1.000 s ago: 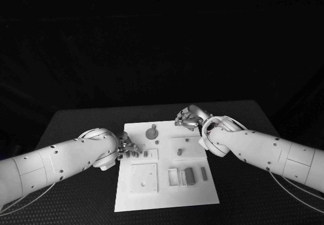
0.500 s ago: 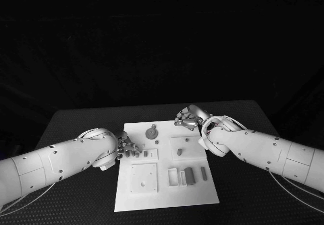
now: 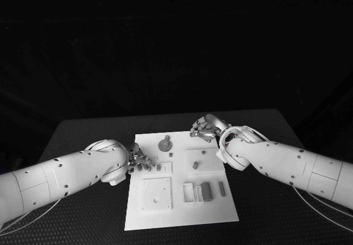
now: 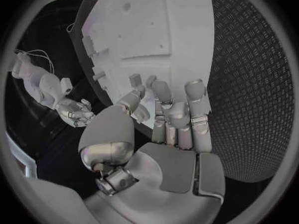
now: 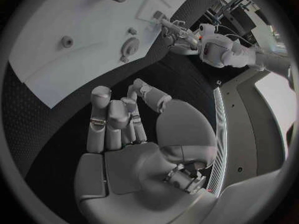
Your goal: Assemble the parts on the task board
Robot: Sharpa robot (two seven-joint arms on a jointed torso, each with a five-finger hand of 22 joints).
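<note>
Right now the left hand point(image 3: 140, 162) sits at the left edge of the board point(image 3: 213, 214), about halfway up it. Its fingers point(image 4: 163, 93) are bent and reach down to the board's edge, with the thumb close beside them. A small part point(image 3: 158, 167) lies just beside those fingertips. I cannot tell if the hand is pinching a part or only touching the board.

Over at the far edge of the board is the right hand point(image 3: 206, 127). It hangs above the black table point(image 3: 88, 132), just off the board's far right corner. Its fingers point(image 5: 99, 102) are loosely bent, the thumb stands apart from them, and nothing is in the hand.

On the far left of the board lies a round disc point(image 3: 164, 145), with a small knob point(image 3: 171, 154) just below it. A short peg point(image 3: 196, 165) sits near the middle of the board. Closer to the robot, two long bars point(image 3: 206, 190) lie side by side. Just left of them are white slots point(image 3: 188, 193). A square plate point(image 3: 157, 194) lies on the near left part of the board. Both hands are well apart, one at each side of the board.
</note>
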